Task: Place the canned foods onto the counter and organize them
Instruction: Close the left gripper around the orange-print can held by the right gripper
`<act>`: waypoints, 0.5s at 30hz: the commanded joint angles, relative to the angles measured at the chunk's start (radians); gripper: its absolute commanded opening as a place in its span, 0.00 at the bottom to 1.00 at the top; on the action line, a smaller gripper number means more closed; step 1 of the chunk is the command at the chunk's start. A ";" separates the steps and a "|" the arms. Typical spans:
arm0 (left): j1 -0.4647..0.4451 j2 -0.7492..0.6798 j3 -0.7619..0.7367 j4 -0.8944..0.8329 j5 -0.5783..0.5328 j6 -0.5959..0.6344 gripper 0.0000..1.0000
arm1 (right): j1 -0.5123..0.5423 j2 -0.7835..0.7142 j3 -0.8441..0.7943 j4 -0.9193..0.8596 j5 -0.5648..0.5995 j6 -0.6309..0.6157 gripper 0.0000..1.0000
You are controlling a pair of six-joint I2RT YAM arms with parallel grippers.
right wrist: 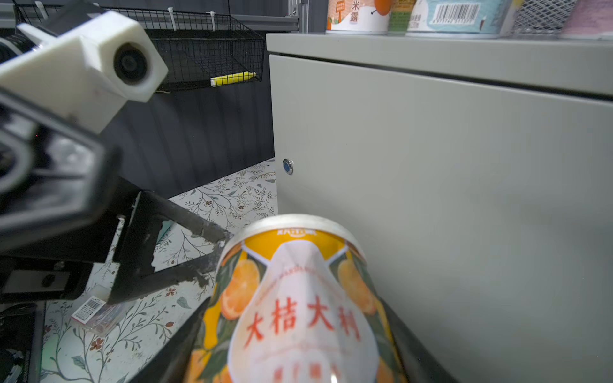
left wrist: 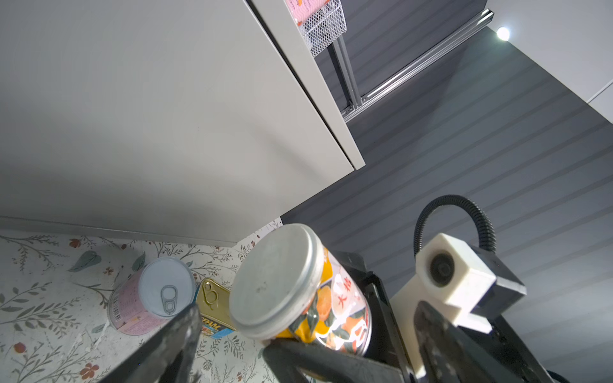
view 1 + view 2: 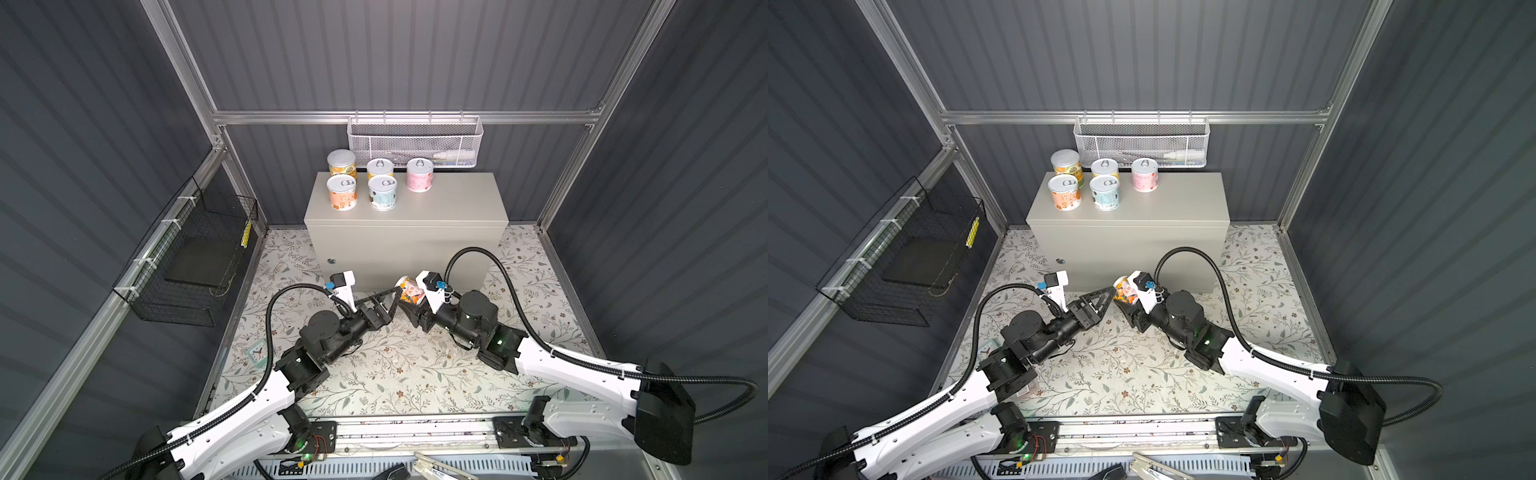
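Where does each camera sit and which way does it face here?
Top views: overhead, facing down and forward at the counter; both arms, left gripper, right gripper.
Left wrist: low on the left arm, facing the orange can and counter front; own fingers.
Right wrist: on the right arm, looking along the held orange can at the counter front; own fingers.
Shared: both wrist views show the orange can and the opposite wrist camera.

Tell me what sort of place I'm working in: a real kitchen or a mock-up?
Most likely a mock-up test cell, not a real kitchen: dark ribbed wall panels on an aluminium frame, a floral sheet as the floor, and a grey metal cabinet standing in as the counter.
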 commanded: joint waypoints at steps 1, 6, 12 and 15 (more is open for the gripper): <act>0.006 0.005 -0.025 0.041 -0.023 -0.019 1.00 | 0.007 0.001 0.009 0.154 -0.007 0.031 0.58; 0.005 0.012 -0.043 0.059 -0.027 -0.045 1.00 | 0.012 0.028 0.005 0.209 -0.004 0.048 0.58; 0.006 0.005 -0.062 0.096 -0.049 -0.056 1.00 | 0.019 0.064 0.007 0.265 -0.034 0.082 0.58; 0.007 0.001 -0.058 0.096 -0.056 -0.052 0.96 | 0.026 0.084 0.005 0.285 -0.039 0.094 0.58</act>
